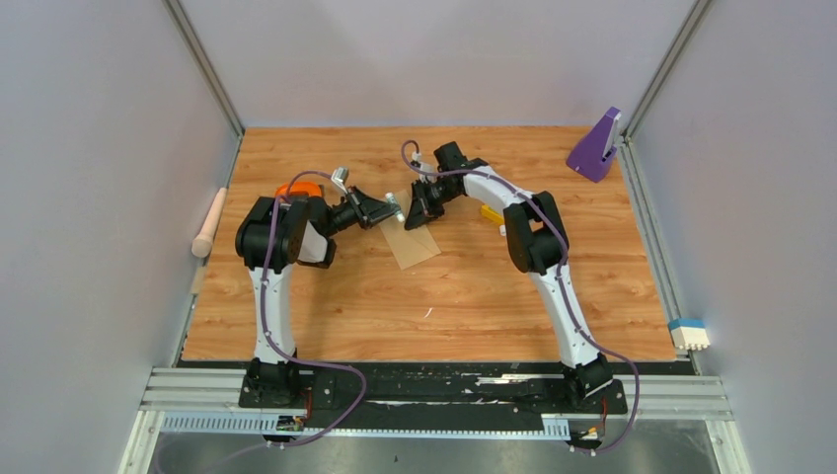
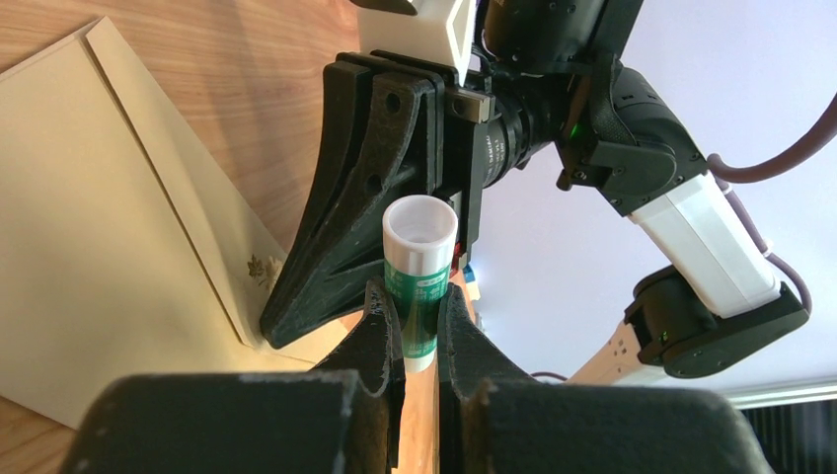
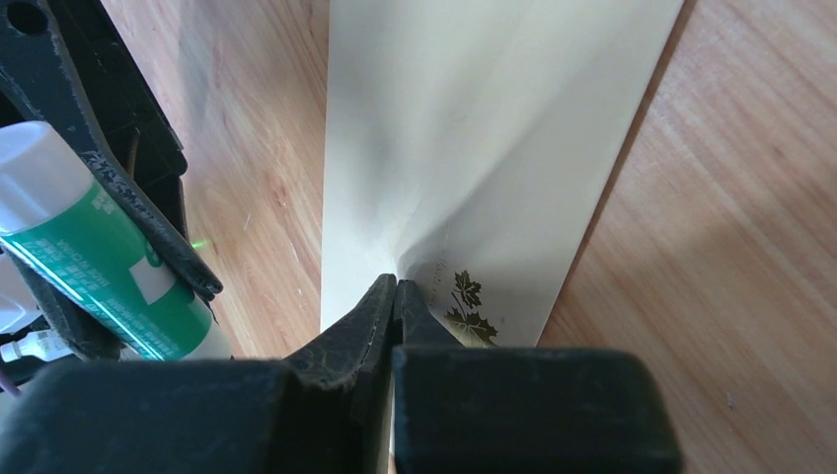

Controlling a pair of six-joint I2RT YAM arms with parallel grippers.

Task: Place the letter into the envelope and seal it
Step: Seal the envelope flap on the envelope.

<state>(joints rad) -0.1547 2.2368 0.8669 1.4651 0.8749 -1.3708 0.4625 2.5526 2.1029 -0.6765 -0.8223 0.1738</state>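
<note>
The tan envelope (image 1: 415, 244) lies flat mid-table, between the two grippers. In the right wrist view the envelope (image 3: 474, 128) has a gold leaf print near my jaws. My right gripper (image 3: 397, 286) is shut, pinching a raised edge of the envelope's paper, which creases away from the pinch; the gripper also shows from above (image 1: 418, 212). My left gripper (image 2: 421, 301) is shut on a green-and-white glue stick (image 2: 419, 262), uncapped end pointing at the right gripper's fingers (image 2: 345, 197), just above the envelope (image 2: 99, 217). The stick also shows in the right wrist view (image 3: 89, 267). The letter is not in view.
An orange object (image 1: 296, 188) sits behind the left arm, and a yellow object (image 1: 491, 212) lies by the right arm. A purple stand (image 1: 595, 148) is at the back right. A wooden roller (image 1: 209, 222) lies at the left edge and a white-and-blue block (image 1: 689, 334) outside the right edge.
</note>
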